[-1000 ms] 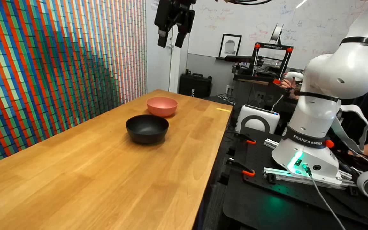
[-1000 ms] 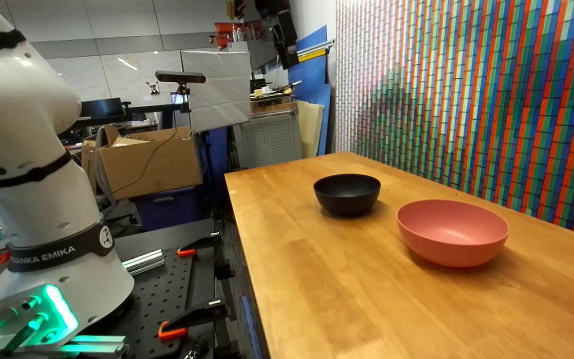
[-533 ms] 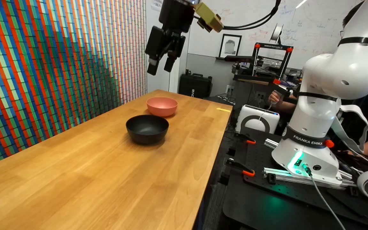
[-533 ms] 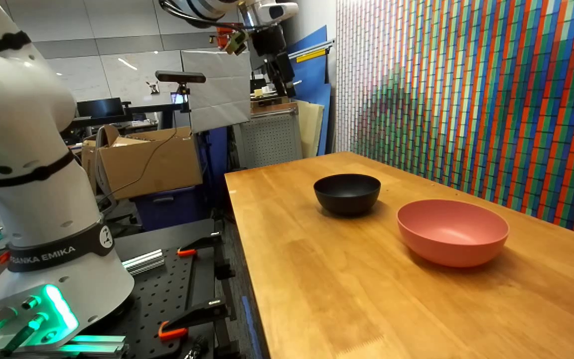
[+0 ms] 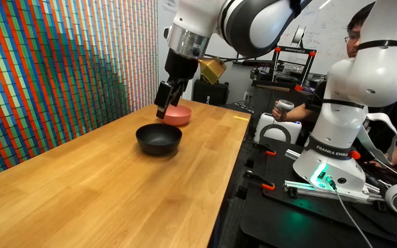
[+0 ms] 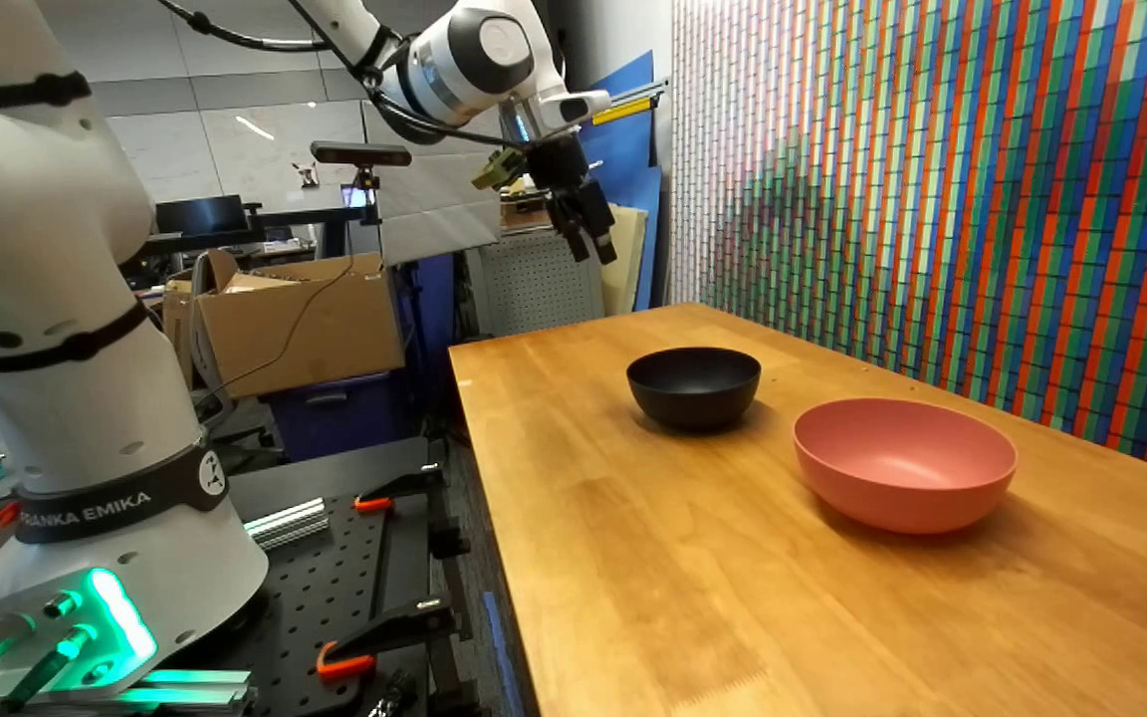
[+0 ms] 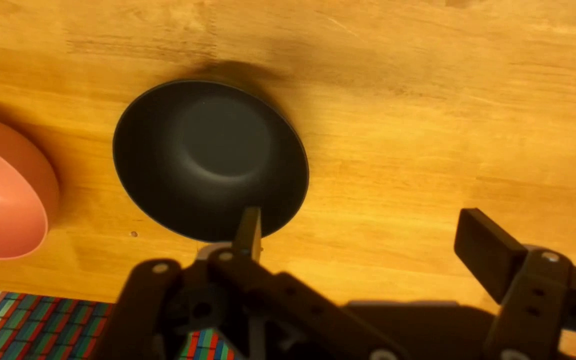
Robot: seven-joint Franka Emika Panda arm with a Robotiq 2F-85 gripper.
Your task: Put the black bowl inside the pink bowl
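The black bowl (image 5: 159, 143) stands upright on the wooden table; it also shows in an exterior view (image 6: 693, 393) and the wrist view (image 7: 208, 155). The pink bowl (image 5: 179, 117) stands upright close by, partly behind my gripper there; it is whole in an exterior view (image 6: 902, 468) and cut by the left edge of the wrist view (image 7: 3, 200). My gripper (image 5: 168, 109) is open and empty, in the air above the table and apart from both bowls. In the wrist view its fingers (image 7: 360, 225) are wide apart, the left one overlapping the black bowl's rim in the picture.
The table (image 5: 115, 193) runs along a wall of coloured tiles (image 6: 952, 179). The robot base (image 5: 329, 168) stands on a black bench beside the table, with clamps (image 6: 394, 637) at its edge. A person (image 5: 355, 34) sits behind the arm holding a controller.
My gripper has come down from the top of both exterior views towards the table, staying open. More of the arm shows now. Both bowls have stayed in place.
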